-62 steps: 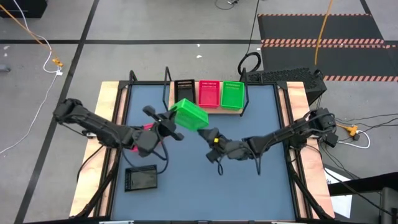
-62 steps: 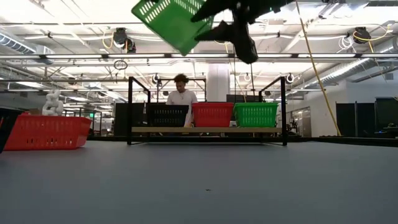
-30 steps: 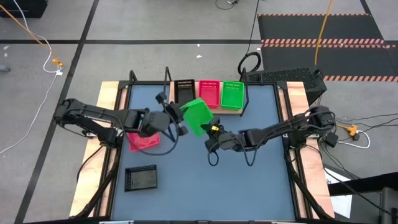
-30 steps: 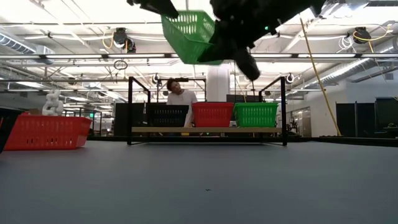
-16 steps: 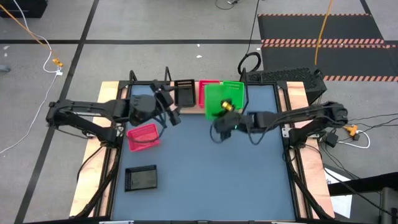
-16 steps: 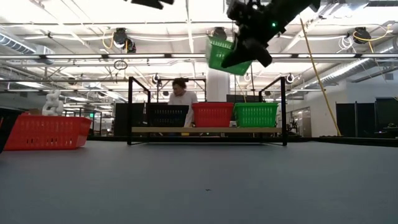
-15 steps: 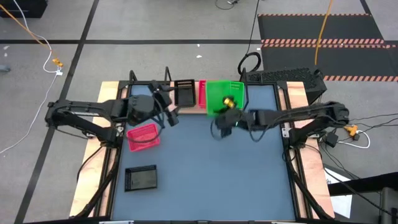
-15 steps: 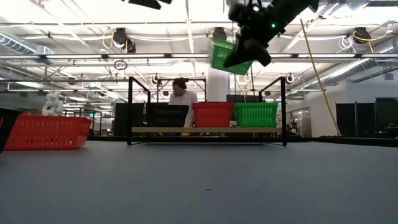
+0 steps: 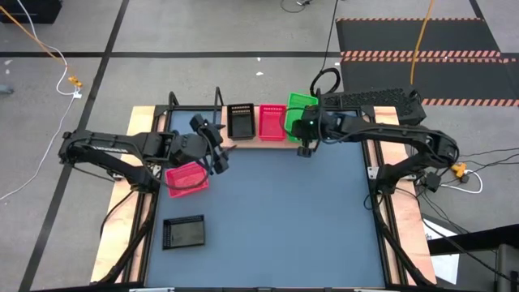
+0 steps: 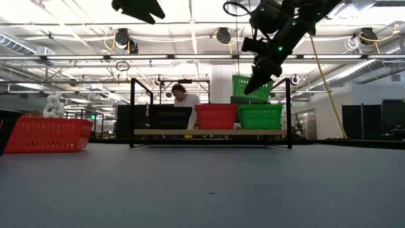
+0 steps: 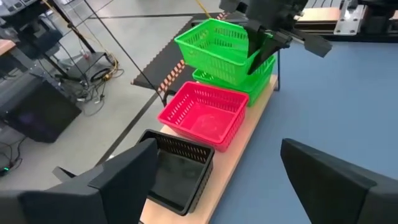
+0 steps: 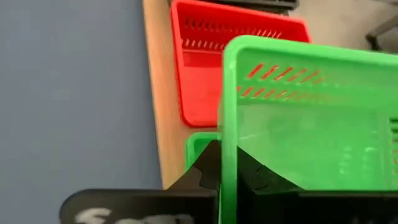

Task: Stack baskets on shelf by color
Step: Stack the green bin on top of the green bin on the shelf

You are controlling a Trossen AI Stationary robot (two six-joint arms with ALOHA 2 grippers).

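On the shelf (image 9: 251, 143) at the far edge stand a black basket (image 9: 240, 122), a pink-red basket (image 9: 272, 122) and a green basket (image 10: 260, 117), each on its bottom. A second green basket (image 10: 252, 87) hangs just above the shelf's green one, with my right gripper (image 9: 306, 136) shut on it. My left gripper (image 9: 214, 148) hovers open near the shelf's left end, holding nothing. A pink-red basket (image 9: 186, 178) and a black basket (image 9: 183, 234) rest on the table at the left. My right gripper holds the hanging green basket by the rim of its near wall (image 12: 227, 134), with one finger (image 12: 208, 167) outside and the other (image 12: 258, 173) inside. The fingers slant down from the table's right side. The basket hangs clear of the one below, open side up, slightly tilted.
The shelf's black frame posts (image 10: 288, 111) rise beside the green baskets. A person (image 10: 183, 95) stands behind the shelf. The blue-grey tabletop (image 9: 284, 219) lies bare at the middle and right.
My right gripper has swung the green basket from over the table's middle toward the far edge and the right, rolling it from steeply tilted to nearly level, to above the shelf's green basket. My left gripper has let go of that basket and stayed near the shelf's left end.
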